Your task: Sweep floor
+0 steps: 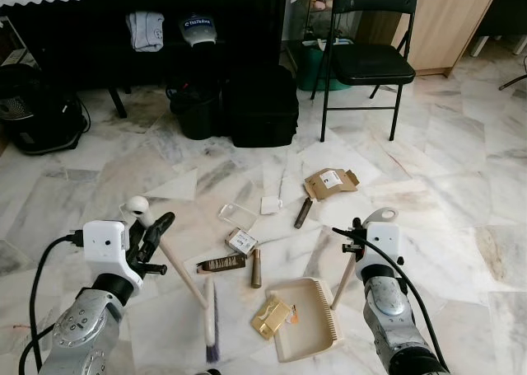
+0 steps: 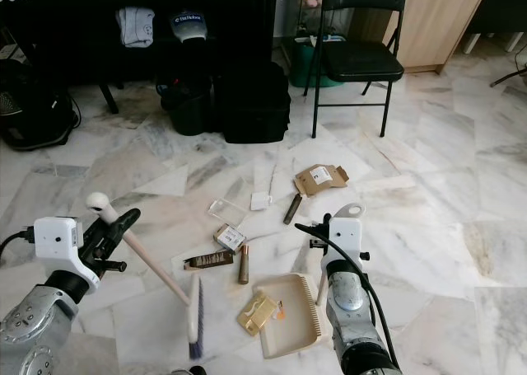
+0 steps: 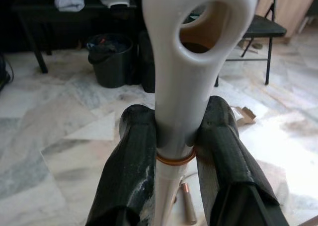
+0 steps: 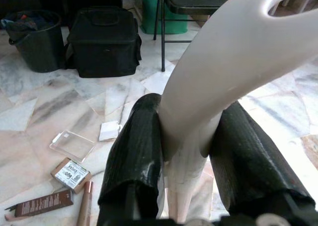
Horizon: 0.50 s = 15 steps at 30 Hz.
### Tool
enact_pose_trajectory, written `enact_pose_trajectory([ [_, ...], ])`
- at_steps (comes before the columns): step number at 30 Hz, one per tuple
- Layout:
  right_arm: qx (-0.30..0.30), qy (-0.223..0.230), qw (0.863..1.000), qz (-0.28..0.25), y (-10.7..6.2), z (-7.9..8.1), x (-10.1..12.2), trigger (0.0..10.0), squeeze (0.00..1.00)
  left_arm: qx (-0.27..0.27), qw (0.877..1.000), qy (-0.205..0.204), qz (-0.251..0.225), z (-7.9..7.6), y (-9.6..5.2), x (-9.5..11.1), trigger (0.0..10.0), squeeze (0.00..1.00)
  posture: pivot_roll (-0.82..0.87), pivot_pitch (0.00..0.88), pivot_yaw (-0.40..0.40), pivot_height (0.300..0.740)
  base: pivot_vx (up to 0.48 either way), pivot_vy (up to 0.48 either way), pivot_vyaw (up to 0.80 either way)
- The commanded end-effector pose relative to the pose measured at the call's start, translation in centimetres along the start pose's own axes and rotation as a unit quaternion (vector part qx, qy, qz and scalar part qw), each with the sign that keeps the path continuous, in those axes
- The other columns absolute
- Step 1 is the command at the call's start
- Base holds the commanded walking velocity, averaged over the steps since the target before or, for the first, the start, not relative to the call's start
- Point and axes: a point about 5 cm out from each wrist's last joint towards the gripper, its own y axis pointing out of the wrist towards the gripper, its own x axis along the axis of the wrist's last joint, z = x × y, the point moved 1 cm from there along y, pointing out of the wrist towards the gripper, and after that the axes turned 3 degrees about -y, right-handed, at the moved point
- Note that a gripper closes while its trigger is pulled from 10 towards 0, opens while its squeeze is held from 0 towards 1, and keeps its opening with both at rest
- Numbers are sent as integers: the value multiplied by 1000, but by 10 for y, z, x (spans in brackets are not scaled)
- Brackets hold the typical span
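Left gripper [image 1: 152, 236] clamped on broom [image 1: 185, 283] handle, right gripper [image 1: 356, 232] clamped on dustpan [image 1: 306, 319] handle, gold packet [image 1: 270, 317] at dustpan's open edge, litter beyond.

Even soft daylight, sharp head views, dark under table, blurred wrist foregrounds

Two silver arms are showing white wrist boxes; black cables are looping alongside; long black fingers [image 3: 131, 171] are looking scuffed.
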Motion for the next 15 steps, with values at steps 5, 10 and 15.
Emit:
enact_pose_trajectory([
  [5,-2,-3,1000,4,-2,-2,-3,10000,0,-27,999,22,19,-5,-4,-11,10000,0,101,119,-32,740,0,0,0],
  [10,-1,-3,1000,3,-1,-1,-3,10000,0,-39,999,-1,33,-8,-4,-17,10000,0,105,117,-35,740,0,0,0],
  [15,-1,-2,1000,2,-1,-1,-2,10000,0,-38,999,-14,34,-10,-3,-22,10000,0,101,120,-37,740,0,0,0],
])
